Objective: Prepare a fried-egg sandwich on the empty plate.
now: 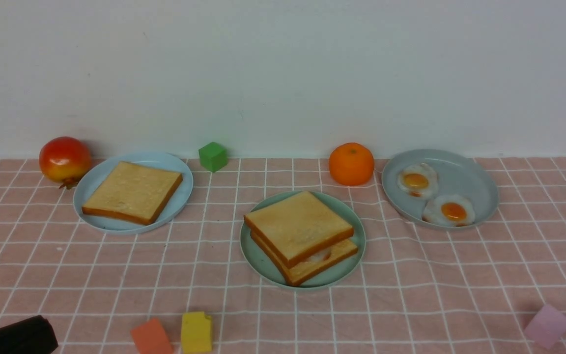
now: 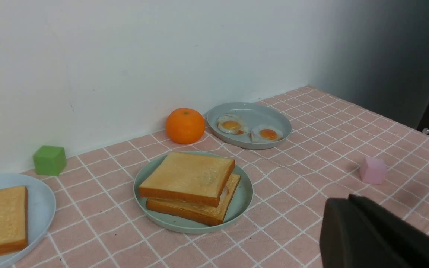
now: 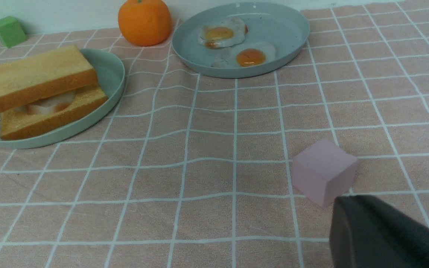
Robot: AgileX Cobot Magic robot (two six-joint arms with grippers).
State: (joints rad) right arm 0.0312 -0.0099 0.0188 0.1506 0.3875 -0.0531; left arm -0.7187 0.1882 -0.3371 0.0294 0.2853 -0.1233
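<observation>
The fried-egg sandwich sits on the mint-green plate (image 1: 258, 260) at the table's centre. Its top toast (image 1: 297, 226) lies skewed over the bottom toast (image 1: 320, 263), and the fried egg (image 1: 323, 254) peeks out between them. The egg also shows between the slices in the right wrist view (image 3: 47, 106). My left gripper (image 1: 42, 324) is at the near left table edge, shut and empty, its black fingers pressed together (image 2: 343, 201). My right gripper (image 3: 343, 204) is out of the front view; it looks shut and empty, just short of the pink cube (image 3: 324, 169).
A pale blue plate (image 1: 96, 182) with one toast (image 1: 133, 191) stands at back left beside a pomegranate (image 1: 65, 160). A grey-blue plate (image 1: 479, 182) with two eggs (image 1: 416, 180) stands at back right. An orange (image 1: 351, 163) and a green cube (image 1: 212, 156) are nearby. Red (image 1: 151, 337), yellow (image 1: 196, 332) and pink (image 1: 547, 325) cubes lie near the front edge.
</observation>
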